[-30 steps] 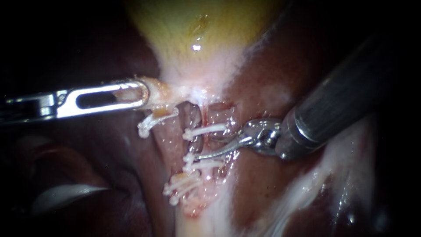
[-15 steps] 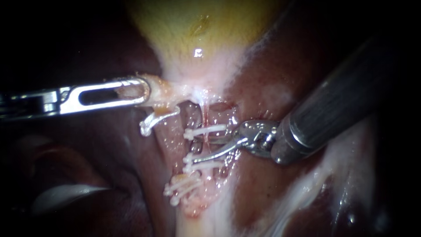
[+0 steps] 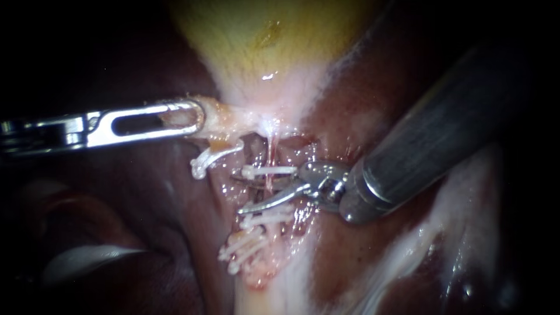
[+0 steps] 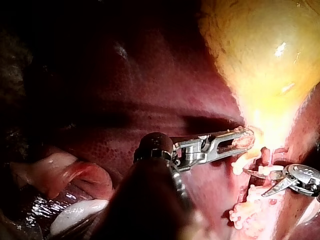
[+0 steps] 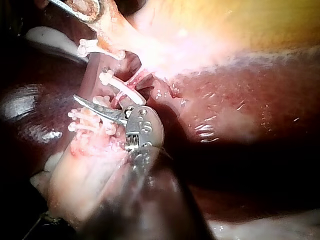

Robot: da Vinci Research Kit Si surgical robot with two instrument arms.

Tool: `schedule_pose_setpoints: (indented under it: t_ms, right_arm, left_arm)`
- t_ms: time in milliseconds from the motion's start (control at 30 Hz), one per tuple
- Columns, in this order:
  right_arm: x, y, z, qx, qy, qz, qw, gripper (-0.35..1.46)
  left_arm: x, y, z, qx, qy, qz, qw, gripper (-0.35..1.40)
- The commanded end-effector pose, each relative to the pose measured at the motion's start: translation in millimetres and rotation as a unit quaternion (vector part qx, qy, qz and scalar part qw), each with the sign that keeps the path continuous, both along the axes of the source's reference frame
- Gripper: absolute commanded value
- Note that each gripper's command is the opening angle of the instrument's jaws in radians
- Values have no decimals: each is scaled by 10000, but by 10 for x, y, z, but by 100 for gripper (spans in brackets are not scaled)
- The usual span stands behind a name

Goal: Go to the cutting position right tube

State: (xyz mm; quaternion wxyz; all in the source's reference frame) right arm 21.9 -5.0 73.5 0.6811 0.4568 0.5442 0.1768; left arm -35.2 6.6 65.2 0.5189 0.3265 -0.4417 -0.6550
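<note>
1. In the endoscope view my left instrument (image 3: 189, 116) is clamped on the gallbladder (image 3: 256, 52) at its narrow neck, drawing it sideways. I judge that this hold is there to stretch the right tube (image 3: 270, 185) and lay it bare. My right instrument (image 3: 245, 192) has its blades parted a modest way, one on each side of that tube, in the stretch between the upper clip (image 3: 271, 171) and the lower clips (image 3: 268, 219). A cut belongs in that gap, so I reckon I am all but in position.
2. In the left wrist view the neck tissue sits between both jaws of my left instrument, so the grip looks firm. Ahead of it the two blades show a clear gap.
3. In the right wrist view one curved blade lies across the clipped tube, with the liver (image 5: 240, 100) beside it. The other blade is mostly hidden, and I cannot tell whether steel touches the tube.
</note>
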Motion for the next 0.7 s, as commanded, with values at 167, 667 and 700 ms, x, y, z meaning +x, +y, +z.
schedule_pose_setpoints:
  t_ms: [167, 667, 700]
  right_arm:
    - [1, 1, 0, 3, -3, 36, 10000, 129]
    - [0, 0, 1, 7, 9, 43, 10000, 128]
    - [1, 0, 1, 7, 9, 43, 10000, 128]
  left_arm:
    - [0, 1, 3, -3, 6, -4, 10000, -35]
    - [1, 1, 6, -7, 6, -2, 10000, -35]
    - [1, 1, 5, -7, 6, -2, 10000, -35]
